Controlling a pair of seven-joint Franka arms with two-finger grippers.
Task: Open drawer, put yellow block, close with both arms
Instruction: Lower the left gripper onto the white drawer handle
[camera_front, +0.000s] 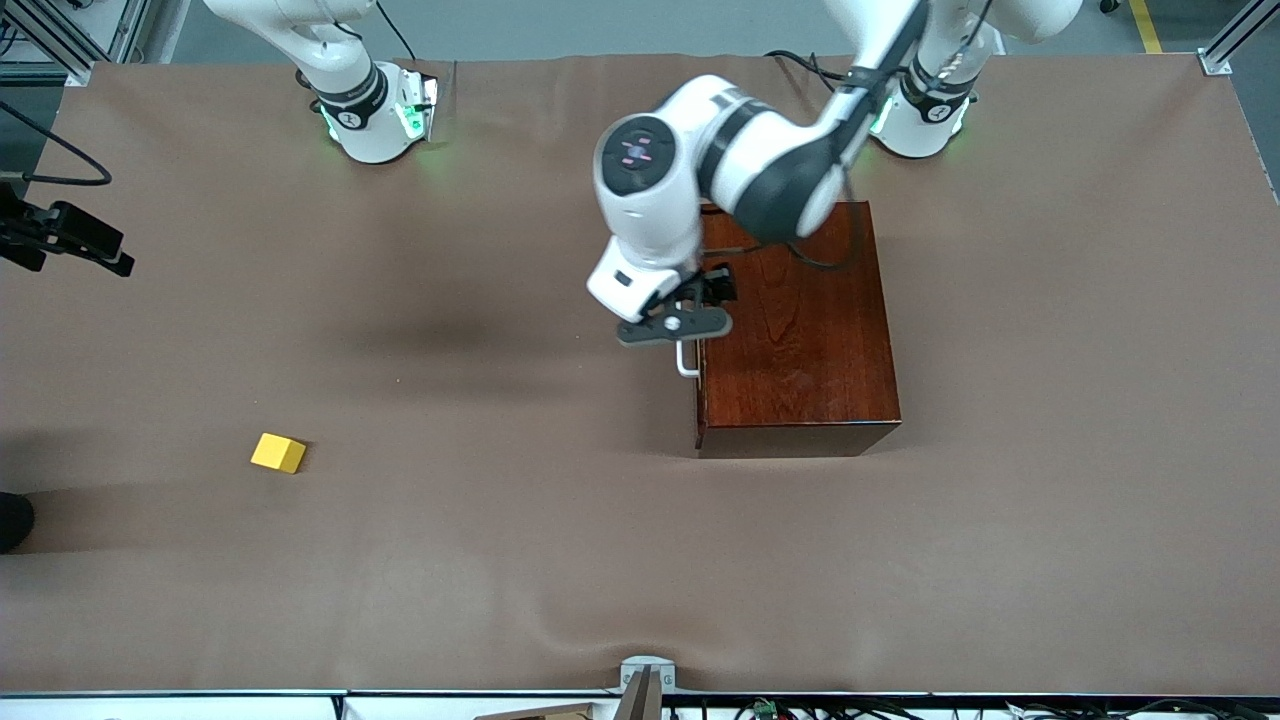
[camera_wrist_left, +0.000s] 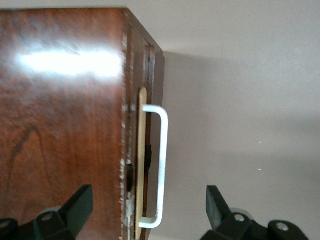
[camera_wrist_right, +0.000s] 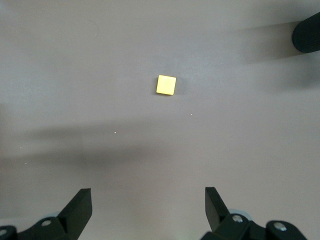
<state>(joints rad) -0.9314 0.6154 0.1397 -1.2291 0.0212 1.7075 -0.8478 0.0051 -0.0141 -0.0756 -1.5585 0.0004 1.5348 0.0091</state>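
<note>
The mahogany box (camera_front: 800, 330) stands on the brown cloth toward the left arm's end of the table. Its drawer is pushed in, and its white bar handle (camera_front: 686, 362) faces the right arm's end. My left gripper (camera_front: 690, 335) hangs open over that handle. In the left wrist view the fingers (camera_wrist_left: 80, 205) stand wide on either side of the handle (camera_wrist_left: 161, 165) without touching it, and my left gripper (camera_wrist_left: 148, 205) holds nothing. The yellow block (camera_front: 278, 453) lies alone toward the right arm's end. My right gripper (camera_wrist_right: 148, 205) is open and empty, high over the cloth with the yellow block (camera_wrist_right: 166, 85) in its view.
My black right gripper (camera_front: 60, 235) juts in at the right arm's end of the table, with a dark rounded object (camera_front: 12, 520) nearer the front camera. A grey mount (camera_front: 645, 680) sits at the table's near edge. Bare cloth surrounds the block.
</note>
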